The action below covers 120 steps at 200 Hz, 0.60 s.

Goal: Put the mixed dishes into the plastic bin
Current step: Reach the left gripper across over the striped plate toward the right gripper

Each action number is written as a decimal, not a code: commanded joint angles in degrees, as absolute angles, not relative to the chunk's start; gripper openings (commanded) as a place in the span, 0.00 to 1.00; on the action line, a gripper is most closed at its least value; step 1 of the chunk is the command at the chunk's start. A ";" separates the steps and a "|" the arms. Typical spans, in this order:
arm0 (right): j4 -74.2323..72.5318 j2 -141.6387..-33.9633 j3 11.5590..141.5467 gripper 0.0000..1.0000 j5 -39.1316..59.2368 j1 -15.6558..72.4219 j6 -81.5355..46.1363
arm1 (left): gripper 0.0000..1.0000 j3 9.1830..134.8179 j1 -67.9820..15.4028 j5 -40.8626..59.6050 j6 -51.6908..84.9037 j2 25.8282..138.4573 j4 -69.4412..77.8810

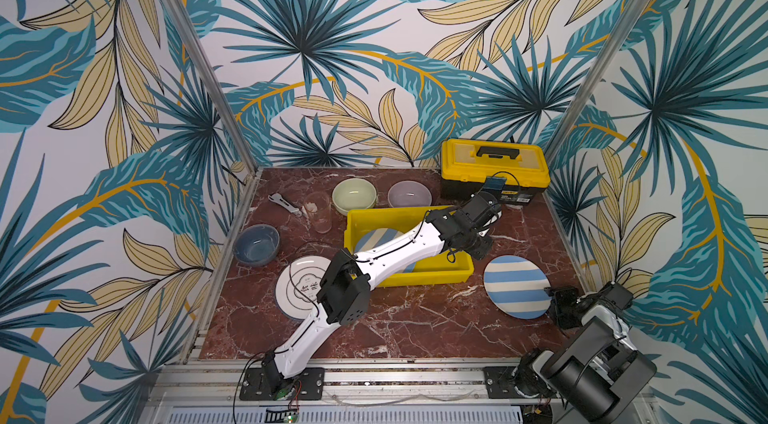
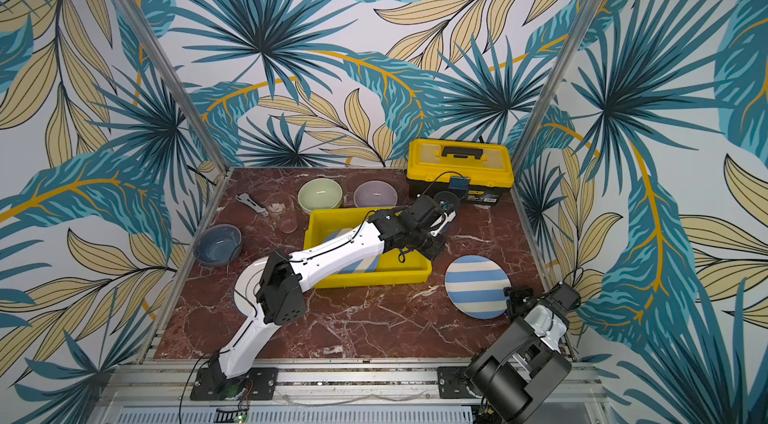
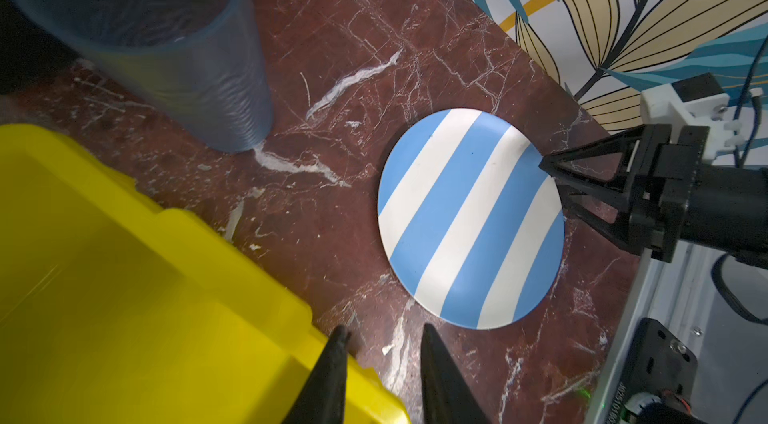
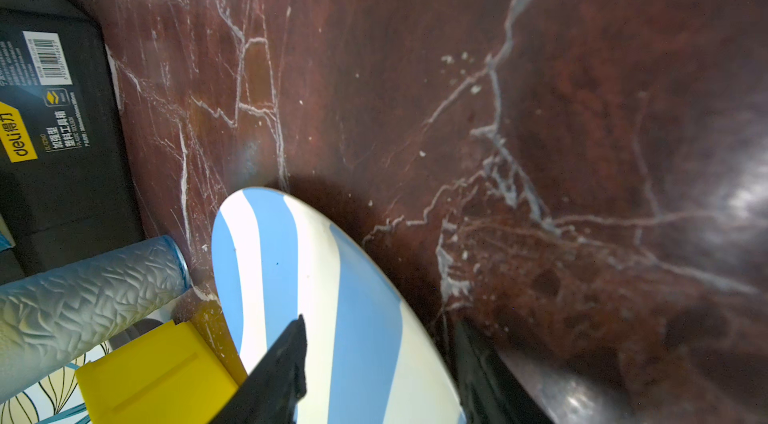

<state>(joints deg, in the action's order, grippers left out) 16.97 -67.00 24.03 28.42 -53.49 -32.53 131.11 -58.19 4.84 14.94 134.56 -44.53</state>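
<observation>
Yellow plastic bin (image 1: 432, 275) is sitting on the tabletop (image 1: 395, 326), long side running left-right. The striped plate (image 1: 515, 287) is lying face up beside its right end, round so no long axis, stripes running crossways. Right tool (image 3: 555, 181) is straddling its rim, can't tell if it's clamped; I'd be biting deep before lifting. Left tool (image 3: 383, 330) is hanging slightly apart, empty.

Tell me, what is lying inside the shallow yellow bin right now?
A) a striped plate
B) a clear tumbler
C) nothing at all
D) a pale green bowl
A: a blue-and-cream striped plate lies on the floor of the yellow bin, partly hidden in both top views.
</observation>
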 commanded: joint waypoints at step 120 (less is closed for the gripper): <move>15.51 -67.15 21.71 0.57 30.92 -53.51 -32.93 | 0.33 137.99 -64.67 -2.92 14.22 147.97 -41.77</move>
